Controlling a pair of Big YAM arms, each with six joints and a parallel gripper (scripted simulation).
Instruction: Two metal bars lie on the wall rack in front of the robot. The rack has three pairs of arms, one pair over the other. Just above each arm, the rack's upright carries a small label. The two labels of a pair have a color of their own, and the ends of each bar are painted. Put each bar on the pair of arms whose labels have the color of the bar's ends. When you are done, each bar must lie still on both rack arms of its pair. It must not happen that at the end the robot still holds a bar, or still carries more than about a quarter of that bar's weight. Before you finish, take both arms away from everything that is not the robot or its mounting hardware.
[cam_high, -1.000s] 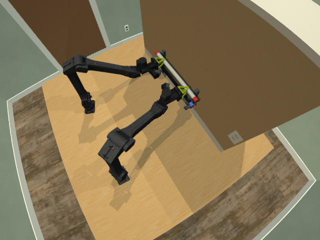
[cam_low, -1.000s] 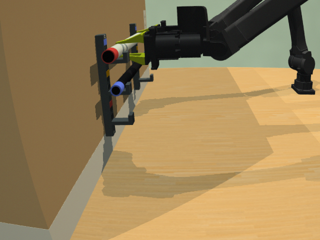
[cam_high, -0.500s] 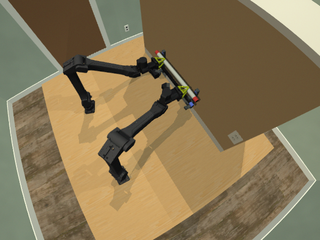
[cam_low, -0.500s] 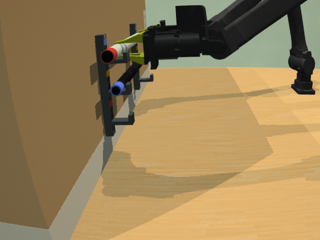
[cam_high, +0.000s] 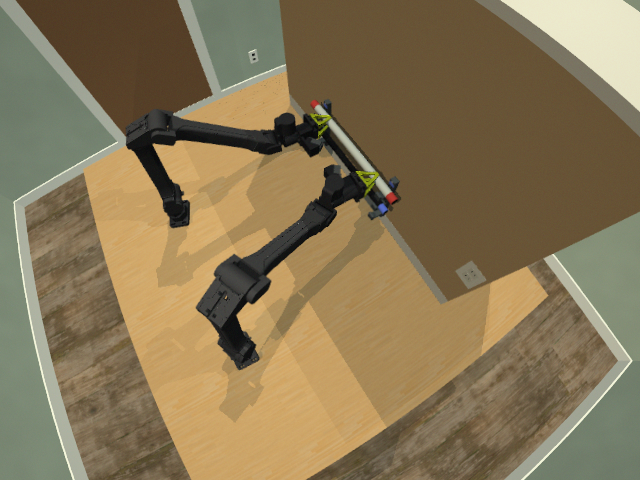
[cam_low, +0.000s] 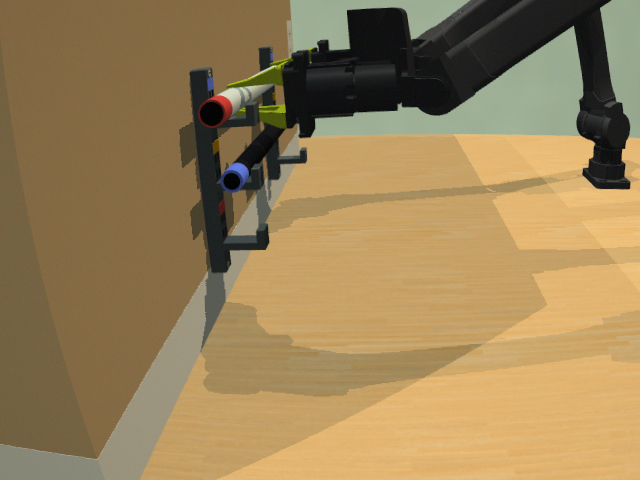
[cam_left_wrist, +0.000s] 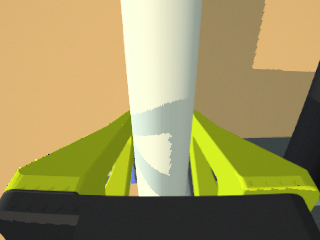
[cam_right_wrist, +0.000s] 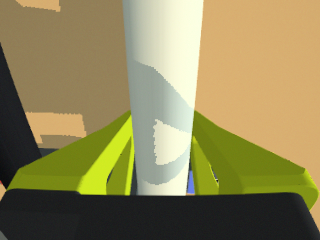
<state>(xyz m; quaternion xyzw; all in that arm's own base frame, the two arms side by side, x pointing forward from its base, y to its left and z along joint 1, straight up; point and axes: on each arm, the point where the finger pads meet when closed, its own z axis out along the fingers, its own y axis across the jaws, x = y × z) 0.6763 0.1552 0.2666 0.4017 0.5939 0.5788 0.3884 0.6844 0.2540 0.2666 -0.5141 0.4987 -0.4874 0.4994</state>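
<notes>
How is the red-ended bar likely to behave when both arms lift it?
The red-ended bar looks stiff: it runs straight between the two tools, with no visible sag. Its round, smooth-looking surface could let it twist in the fingers or roll once released. Its dark, apparently hollow end suggests a tube, perhaps light for its size.

Both claws clamped, arms reaching level

The left arm (cam_high: 222, 135) (cam_low: 496, 51) and right arm (cam_high: 289, 241) (cam_low: 603, 124) stretch forward side by side, each bent at a raised elbow, forearm sloping down to the wrist. The left claw (cam_high: 327, 120) (cam_low: 236, 98) (cam_left_wrist: 162, 120) points roughly level, one finger above the other. It and the right claw (cam_high: 374, 180) (cam_right_wrist: 162, 120) grip firmly, fingers partly apart.
</notes>
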